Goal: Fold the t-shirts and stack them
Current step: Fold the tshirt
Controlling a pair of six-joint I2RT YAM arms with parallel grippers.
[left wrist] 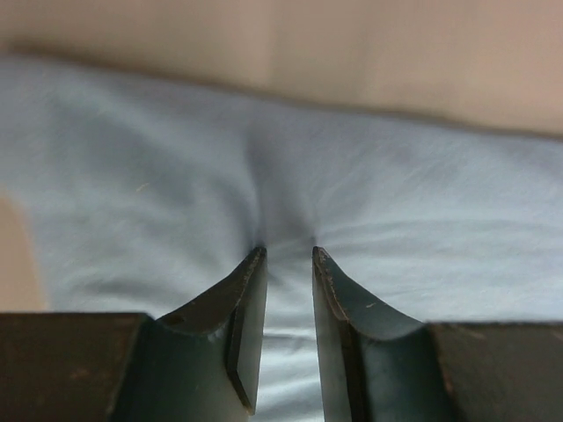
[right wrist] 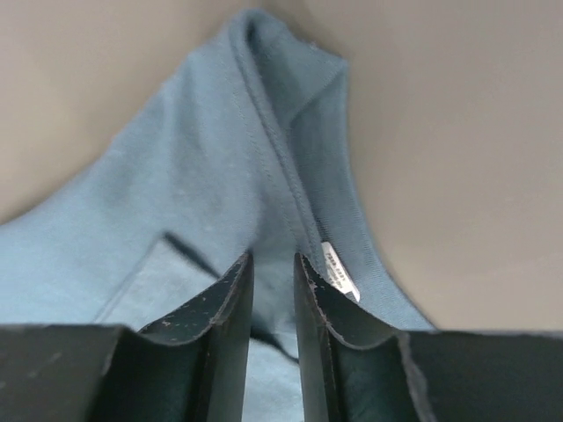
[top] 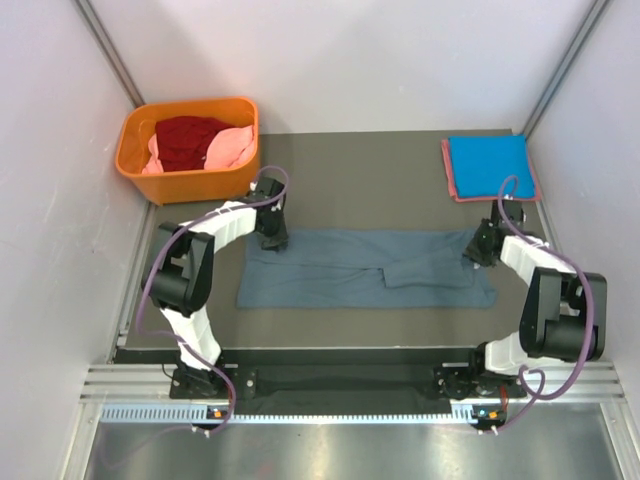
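Two dark fingers of the left gripper (left wrist: 288, 251) pressed a pucker of the soft slate grey-blue t-shirt (top: 365, 268) at its far-left corner, creases fanning from the tips. The tee lay as a long folded strip mid-table; by its ribbed collar (right wrist: 274, 127) and white tag (right wrist: 341, 272) at the right, the right gripper (right wrist: 273, 257) pressed close-set jaws to the cloth, grip unclear.

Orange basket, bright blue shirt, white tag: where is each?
orange basket (top: 187, 185): top view, near wall.
bright blue shirt (top: 487, 165): top view, folded face.
white tag (right wrist: 340, 272): right wrist view, tag's middle.
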